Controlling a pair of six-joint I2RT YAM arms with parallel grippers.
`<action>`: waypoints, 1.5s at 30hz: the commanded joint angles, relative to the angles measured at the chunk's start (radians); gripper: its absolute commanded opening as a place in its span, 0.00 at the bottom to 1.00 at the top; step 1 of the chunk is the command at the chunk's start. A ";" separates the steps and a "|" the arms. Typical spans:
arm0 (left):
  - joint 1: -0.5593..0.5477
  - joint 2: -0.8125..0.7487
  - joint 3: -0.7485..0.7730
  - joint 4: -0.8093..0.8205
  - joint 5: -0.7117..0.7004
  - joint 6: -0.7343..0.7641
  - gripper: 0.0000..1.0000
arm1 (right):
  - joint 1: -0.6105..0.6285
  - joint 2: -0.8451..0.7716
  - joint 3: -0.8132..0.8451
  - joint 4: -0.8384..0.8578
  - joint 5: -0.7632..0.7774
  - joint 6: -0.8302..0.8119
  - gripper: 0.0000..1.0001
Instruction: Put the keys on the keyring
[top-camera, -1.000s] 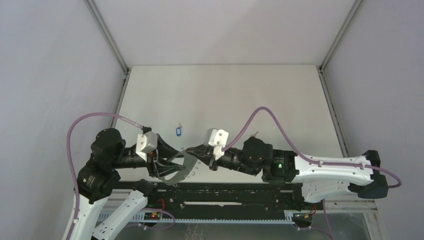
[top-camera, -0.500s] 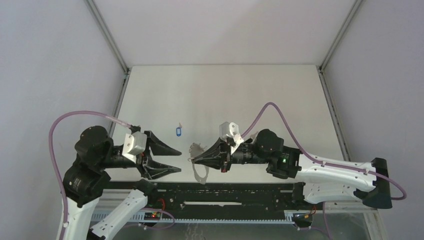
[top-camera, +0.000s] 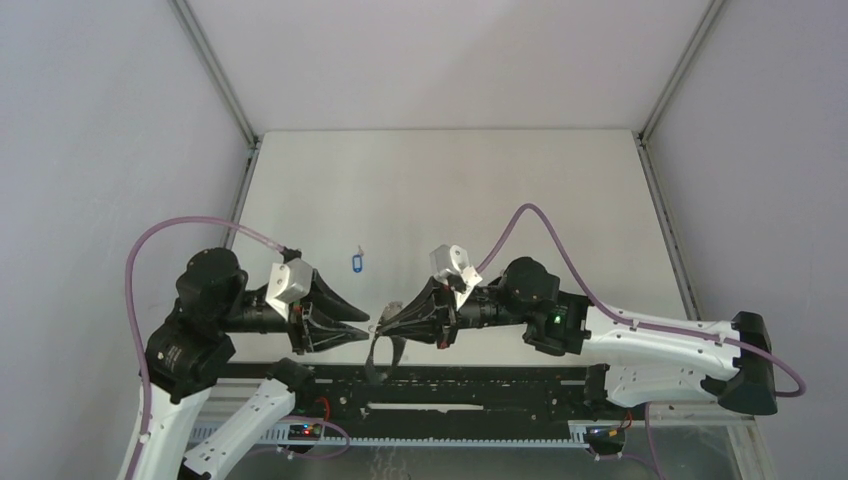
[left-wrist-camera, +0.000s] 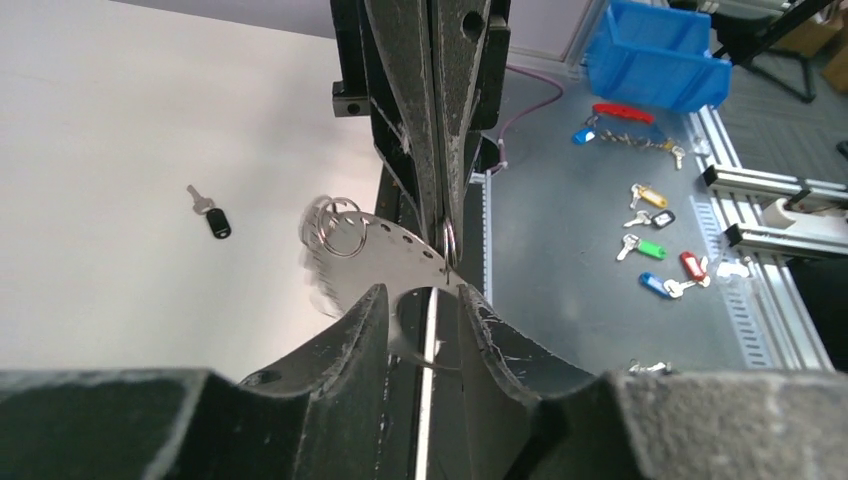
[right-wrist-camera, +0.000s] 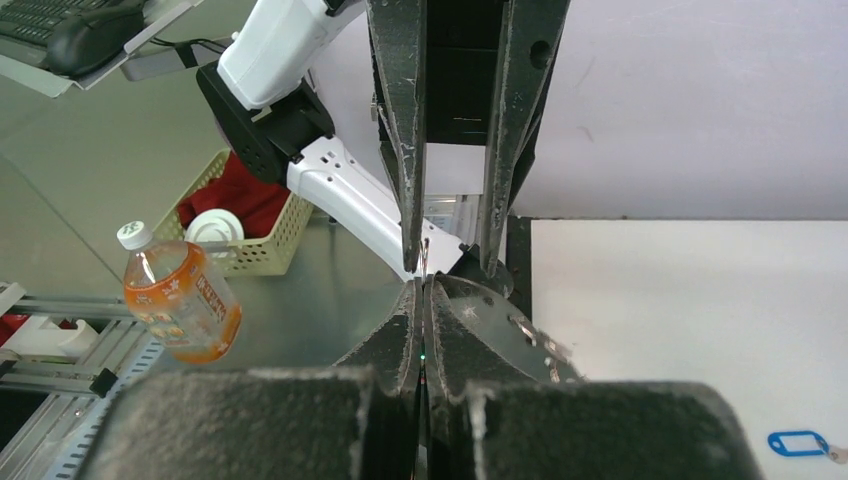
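Left gripper (top-camera: 364, 325): you've got the jaws partway apart with nothing clamped. It points right, at the right gripper. In your left wrist view its fingers (left-wrist-camera: 365, 325) straddle the keyring's lower edge. Can't tell if they touch it.

Black key (left-wrist-camera: 211, 218): flat on the table, well left of the keyring in the left wrist view. I can't pick it out from the top.

Blue key (top-camera: 355, 262): flat on the table just beyond the left gripper, clear of both arms.

Keyring (left-wrist-camera: 385, 255): off the table, between the two grippers, hanging from the right one's tips. Small rings (left-wrist-camera: 330, 215) bunch at its far end. Neither key is on it.

Right gripper (top-camera: 388, 318): closed, pinching the keyring's upper edge. It points left, nearly tip to tip with the left gripper. Your right wrist view shows its fingers (right-wrist-camera: 400, 330) pressed together, with the left jaws spread above them.

Off the table: a bottle (right-wrist-camera: 180, 300) and a basket (right-wrist-camera: 245, 225).
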 joint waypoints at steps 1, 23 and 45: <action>-0.002 -0.009 -0.029 0.069 0.051 -0.070 0.35 | -0.009 0.010 0.008 0.098 -0.015 0.038 0.00; -0.001 -0.037 -0.057 0.104 0.037 -0.064 0.00 | -0.015 0.044 0.008 0.141 -0.010 0.079 0.00; -0.039 0.056 -0.001 -0.149 -0.087 0.189 0.00 | -0.086 0.137 0.468 -0.763 -0.157 -0.217 0.46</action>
